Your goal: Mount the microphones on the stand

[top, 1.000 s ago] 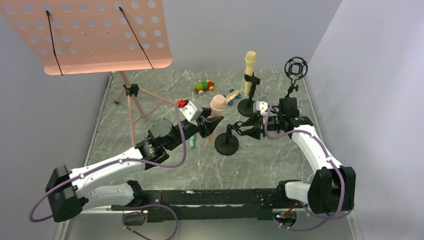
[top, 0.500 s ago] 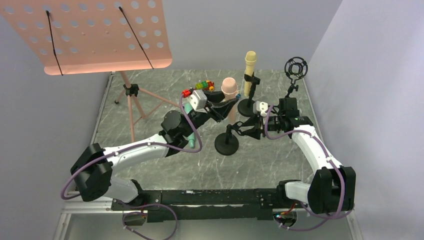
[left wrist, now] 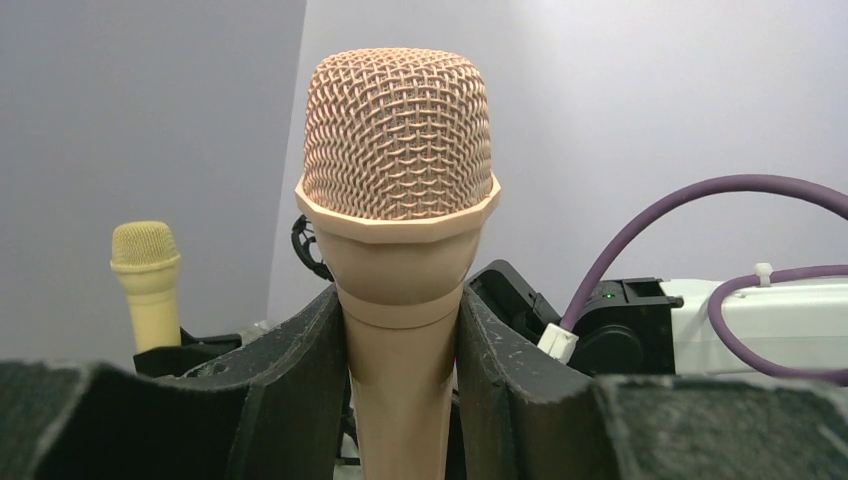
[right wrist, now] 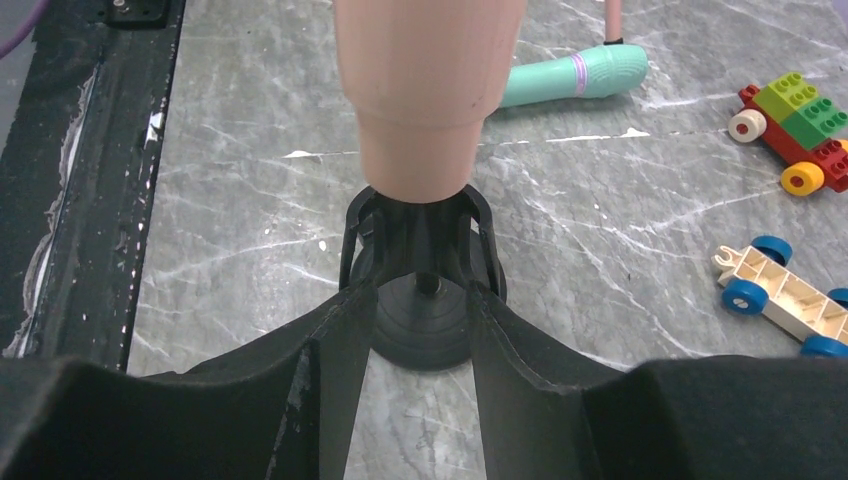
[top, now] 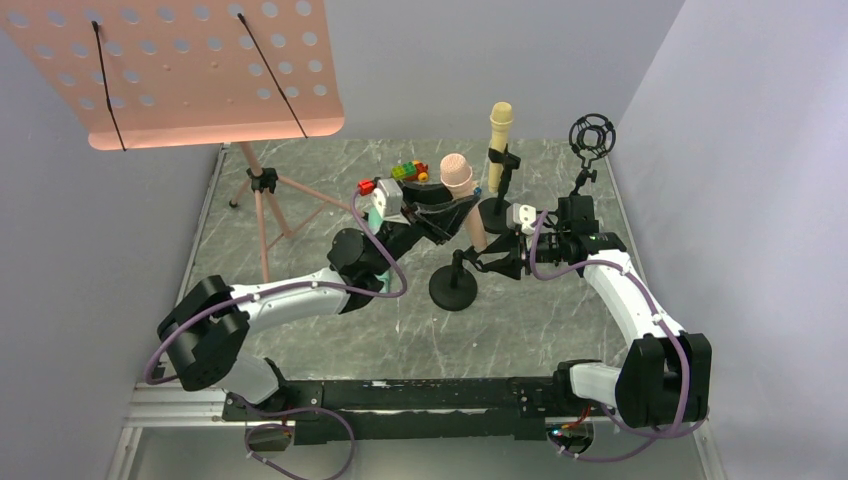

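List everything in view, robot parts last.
table: 1, grey marble, under all
centre stand: 1, black, mid-table
back stand: 1, black, behind it
ring stand: 1, black, back right
yellow microphone: 1, pale, in back stand
peach microphone: 1, pink, over centre stand
green microphone: 1, mint, lying flat
brick car: 1, multicolour, back
cream car: 1, blue-wheeled, near it
music stand: 1, peach, back left
left gripper: 1, black, holding peach microphone
right gripper: 1, black, gripping centre stand

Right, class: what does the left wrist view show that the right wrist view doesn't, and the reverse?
Only left wrist: the mesh head of the pink mic, the left claw gripping it, and the yellow mic behind. Only right wrist: the right claw holding the stand clip, the green mic lying flat, two toy cars. Both: the pink mic's body.
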Controlling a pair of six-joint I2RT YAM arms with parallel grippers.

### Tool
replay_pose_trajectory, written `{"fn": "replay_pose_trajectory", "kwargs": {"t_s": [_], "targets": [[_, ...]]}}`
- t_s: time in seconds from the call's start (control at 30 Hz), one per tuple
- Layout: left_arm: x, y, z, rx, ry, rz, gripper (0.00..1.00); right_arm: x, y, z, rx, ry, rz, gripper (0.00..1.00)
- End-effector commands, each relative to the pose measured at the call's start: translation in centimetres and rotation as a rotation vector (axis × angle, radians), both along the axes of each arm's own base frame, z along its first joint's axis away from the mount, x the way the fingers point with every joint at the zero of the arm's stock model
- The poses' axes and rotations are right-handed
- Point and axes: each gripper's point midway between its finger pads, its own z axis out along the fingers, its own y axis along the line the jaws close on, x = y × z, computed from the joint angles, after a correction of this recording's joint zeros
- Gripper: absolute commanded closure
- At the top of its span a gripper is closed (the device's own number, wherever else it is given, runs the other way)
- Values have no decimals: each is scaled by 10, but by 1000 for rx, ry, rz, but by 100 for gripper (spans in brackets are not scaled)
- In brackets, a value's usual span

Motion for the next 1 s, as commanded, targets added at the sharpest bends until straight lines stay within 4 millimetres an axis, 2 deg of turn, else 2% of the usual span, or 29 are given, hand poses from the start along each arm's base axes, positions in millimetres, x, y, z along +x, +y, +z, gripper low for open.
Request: {"fn": "replay_pose_trajectory", "kwargs": {"t_s": [0.0,0.97], "targets": [[-6,13,16,-107,-10,-14,93,-10,3,-2,21,24,36,49],[7,10,-28,-92,69,3,93,-11,4,-3,22,33,44,49]]}}
